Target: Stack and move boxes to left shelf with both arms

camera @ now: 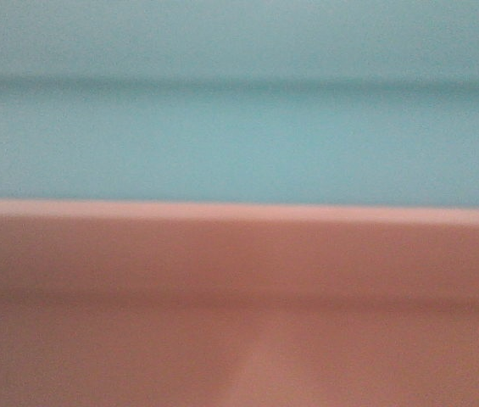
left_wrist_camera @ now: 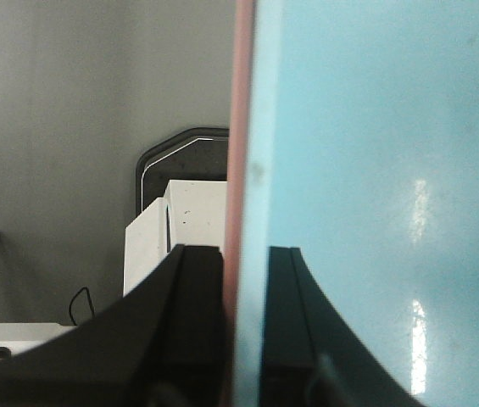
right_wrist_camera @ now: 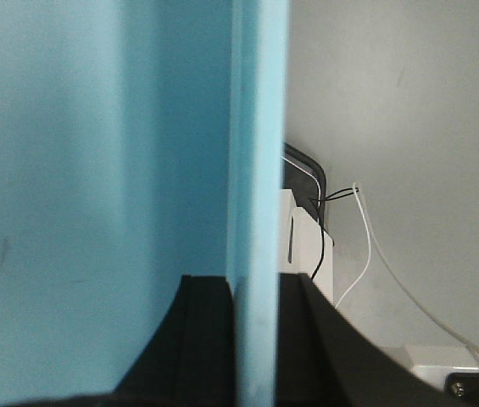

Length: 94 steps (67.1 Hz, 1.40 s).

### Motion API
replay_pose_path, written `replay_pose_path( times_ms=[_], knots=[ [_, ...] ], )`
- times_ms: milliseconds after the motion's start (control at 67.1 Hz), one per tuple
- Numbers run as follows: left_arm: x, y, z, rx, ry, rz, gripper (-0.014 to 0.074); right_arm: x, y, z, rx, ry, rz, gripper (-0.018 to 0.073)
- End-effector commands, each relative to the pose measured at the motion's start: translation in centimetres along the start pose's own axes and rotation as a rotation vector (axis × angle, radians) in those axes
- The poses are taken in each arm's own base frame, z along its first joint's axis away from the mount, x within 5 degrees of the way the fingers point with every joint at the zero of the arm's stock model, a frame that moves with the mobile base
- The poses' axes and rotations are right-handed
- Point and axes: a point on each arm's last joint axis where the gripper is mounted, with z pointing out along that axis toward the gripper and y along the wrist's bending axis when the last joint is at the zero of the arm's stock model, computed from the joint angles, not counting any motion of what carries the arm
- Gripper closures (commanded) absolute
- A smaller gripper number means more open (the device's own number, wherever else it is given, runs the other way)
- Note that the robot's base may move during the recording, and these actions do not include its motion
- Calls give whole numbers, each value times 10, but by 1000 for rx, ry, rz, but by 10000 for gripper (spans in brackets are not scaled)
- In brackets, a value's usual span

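The front view is filled, out of focus, by the light blue box point(camera: 239, 136) above and the salmon pink box point(camera: 239, 297) below, very close to the camera. In the left wrist view my left gripper point(left_wrist_camera: 243, 292) is shut on the paired walls of the pink box point(left_wrist_camera: 239, 127) and the blue box point(left_wrist_camera: 375, 170), one black finger point(left_wrist_camera: 192, 322) on each side. My right gripper point(right_wrist_camera: 256, 318) is shut on the wall of the blue box point(right_wrist_camera: 95, 153); no pink shows there. The left shelf is out of view.
Beyond the left gripper stand a white block-like unit point(left_wrist_camera: 184, 220) and a dark rounded object point(left_wrist_camera: 180, 153) against grey ground. Past the right gripper are a white unit point(right_wrist_camera: 307, 246) with black and white cables point(right_wrist_camera: 362, 246).
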Motion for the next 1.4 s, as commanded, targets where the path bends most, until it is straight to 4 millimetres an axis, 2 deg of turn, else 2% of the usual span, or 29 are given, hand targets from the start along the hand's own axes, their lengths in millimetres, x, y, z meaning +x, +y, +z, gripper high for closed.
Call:
replay_pose_path(
  times_ms=[0, 1387],
  knots=[
    [6, 7, -20, -10, 13, -18, 608, 2, -7, -17, 23, -27, -16, 493],
    [8, 5, -19, 7, 33, -25, 608, 2, -7, -17, 30, -23, -16, 493]
  ],
)
